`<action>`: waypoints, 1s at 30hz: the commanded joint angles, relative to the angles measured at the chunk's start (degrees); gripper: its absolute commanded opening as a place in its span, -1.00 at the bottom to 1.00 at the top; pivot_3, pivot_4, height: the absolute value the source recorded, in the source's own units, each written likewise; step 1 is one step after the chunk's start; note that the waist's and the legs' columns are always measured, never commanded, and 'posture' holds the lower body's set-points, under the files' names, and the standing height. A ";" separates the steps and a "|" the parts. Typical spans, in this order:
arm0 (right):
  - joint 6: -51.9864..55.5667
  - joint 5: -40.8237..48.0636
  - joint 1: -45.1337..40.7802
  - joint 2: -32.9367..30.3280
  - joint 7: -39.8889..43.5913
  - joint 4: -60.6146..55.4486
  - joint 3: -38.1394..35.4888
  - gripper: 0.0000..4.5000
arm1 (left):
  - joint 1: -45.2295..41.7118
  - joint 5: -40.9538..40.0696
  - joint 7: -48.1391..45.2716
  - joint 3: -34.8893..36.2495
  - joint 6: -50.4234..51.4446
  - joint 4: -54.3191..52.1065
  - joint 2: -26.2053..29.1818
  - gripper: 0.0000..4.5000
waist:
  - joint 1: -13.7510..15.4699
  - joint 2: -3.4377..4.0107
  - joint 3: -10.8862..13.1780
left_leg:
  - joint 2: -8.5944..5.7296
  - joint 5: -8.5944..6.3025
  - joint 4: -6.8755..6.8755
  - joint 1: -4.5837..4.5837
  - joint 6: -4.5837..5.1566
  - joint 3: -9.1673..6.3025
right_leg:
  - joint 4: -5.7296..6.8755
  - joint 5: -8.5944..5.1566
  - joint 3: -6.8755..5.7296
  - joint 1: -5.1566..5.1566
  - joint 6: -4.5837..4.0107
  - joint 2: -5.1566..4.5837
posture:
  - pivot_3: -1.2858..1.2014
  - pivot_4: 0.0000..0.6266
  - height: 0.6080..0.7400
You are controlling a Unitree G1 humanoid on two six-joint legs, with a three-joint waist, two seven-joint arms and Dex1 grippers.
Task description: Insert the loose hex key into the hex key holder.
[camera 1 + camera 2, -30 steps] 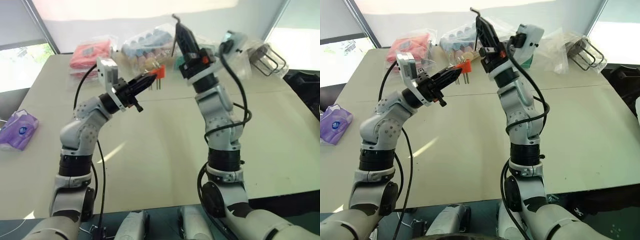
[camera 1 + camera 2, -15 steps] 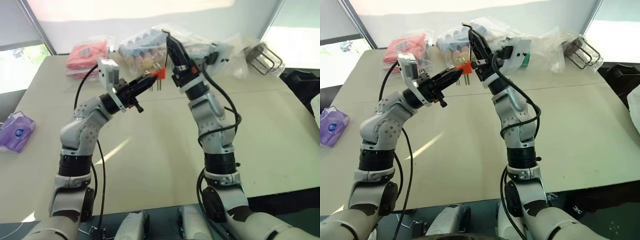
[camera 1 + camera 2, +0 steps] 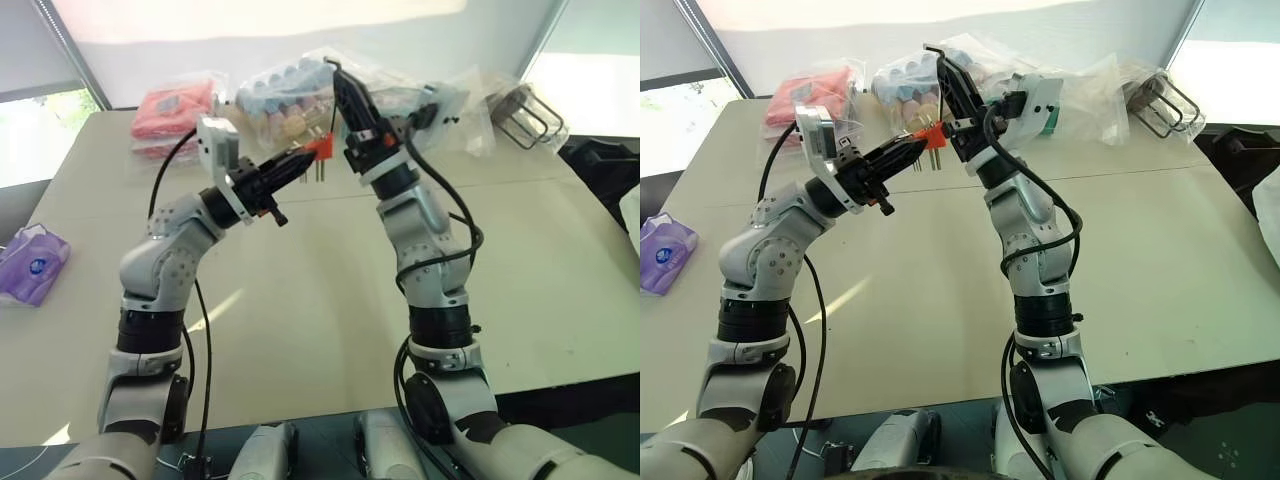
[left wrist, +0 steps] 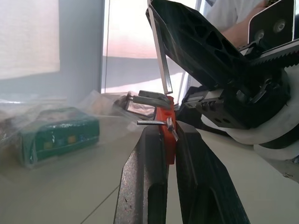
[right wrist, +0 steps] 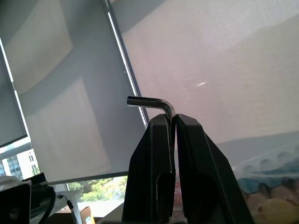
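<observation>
Gripping the hex key holder (image 4: 167,135), left gripper (image 3: 305,157) is clamped. Right gripper (image 5: 172,122) pinches the loose hex key (image 5: 152,102), just above holder.

A pale beige table (image 3: 300,330) carries a purple packet (image 3: 32,265) at its left edge, and along its far side red packets (image 3: 170,108), clear bags (image 3: 290,92) and a wire rack (image 3: 530,105).
</observation>
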 commanded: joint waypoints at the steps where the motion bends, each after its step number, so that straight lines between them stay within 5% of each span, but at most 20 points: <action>1: -0.90 -0.15 -1.33 0.17 0.39 -1.22 0.86 -0.97 | -0.84 -0.90 -0.37 0.57 -0.09 -2.40 0.37 -1.00 | 0.00 0.00 0.00 | 0.00 0.00 0.00 0.00 0.00 0.00 | 0.00 0.00 0.00 0.00 0.00 0.00 | 0.03 -0.52 1.00; 30: -1.45 -0.41 -0.30 -1.11 -0.02 -1.37 0.85 -0.97 | -2.22 -1.29 0.06 1.56 -0.13 -1.20 0.05 -1.00 | 0.01 0.00 0.00 | 0.00 0.00 0.00 0.00 0.00 0.00 | 0.00 0.00 0.00 0.00 0.00 0.00 | 0.03 -0.52 1.00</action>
